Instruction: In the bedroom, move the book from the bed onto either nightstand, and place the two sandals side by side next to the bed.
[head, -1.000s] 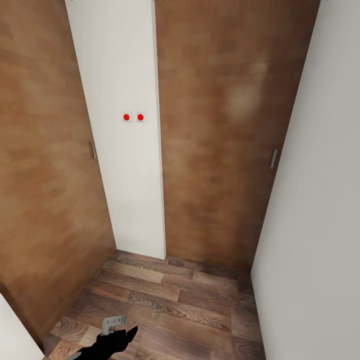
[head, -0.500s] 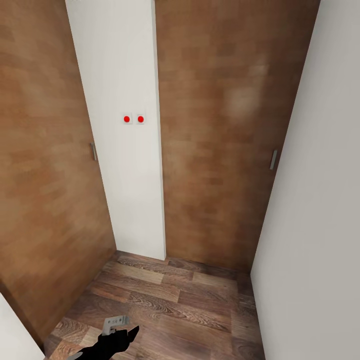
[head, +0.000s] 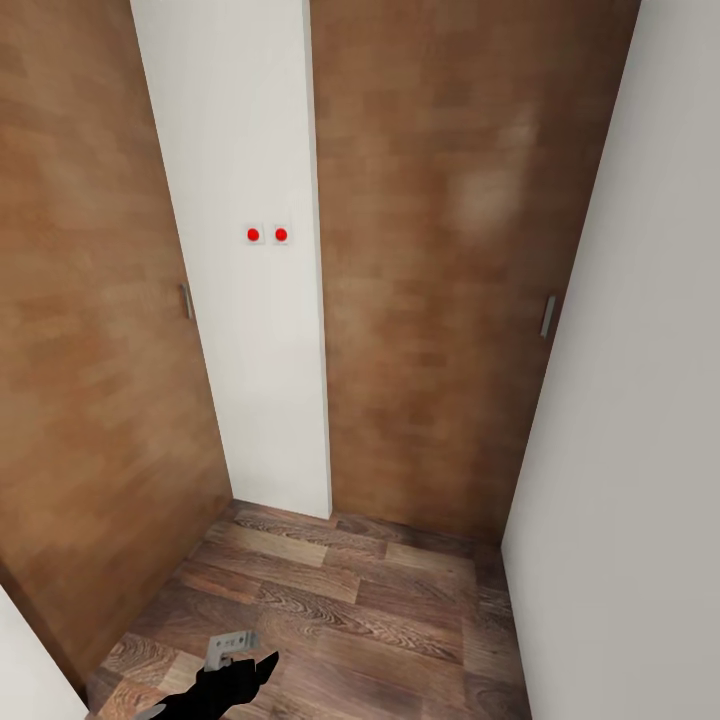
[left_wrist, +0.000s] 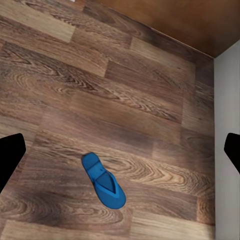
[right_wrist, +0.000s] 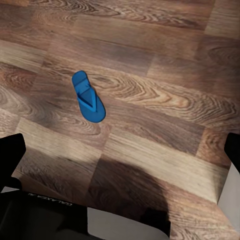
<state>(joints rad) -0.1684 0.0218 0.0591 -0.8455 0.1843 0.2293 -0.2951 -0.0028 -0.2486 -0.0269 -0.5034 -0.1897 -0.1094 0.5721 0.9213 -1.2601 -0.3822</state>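
- Head view: the camera faces a corner with two brown wood doors (head: 440, 280) and a white wall strip (head: 250, 350) between them.
- Head view: two red dots (head: 267, 235) sit side by side on the strip, at about mid-height.
- Head view: each door carries a small grey handle (head: 547, 316); a white wall (head: 640, 450) closes off the right side.
- Head view: the floor (head: 350, 610) is dark wood plank. A black gripper part with a grey bracket (head: 228, 665) shows at the bottom edge, left of centre. Which arm it belongs to, and its opening, cannot be told here.
- Left wrist view: the left gripper (left_wrist: 120, 155) is wide open and holds nothing; its two black fingertips (left_wrist: 9, 155) show at opposite edges of the picture.
- Left wrist view: one blue sandal (left_wrist: 103, 180) lies flat on the plank floor, sole down, strap side up. It lies between the lines of the two fingers, well below them and apart from both.
- Left wrist view: a brown door base and a white wall edge border the floor.
- Right wrist view: the right gripper (right_wrist: 120, 150) is wide open and empty, with black fingertips (right_wrist: 10, 150) at opposite edges.
- Right wrist view: a blue sandal (right_wrist: 88, 97) lies flat on the floor, ahead of the fingers and clear of them, nearer one finger than the other.
- Right wrist view: dark and white robot body parts (right_wrist: 75, 220) and a shadow (right_wrist: 135, 185) lie near the gripper base.
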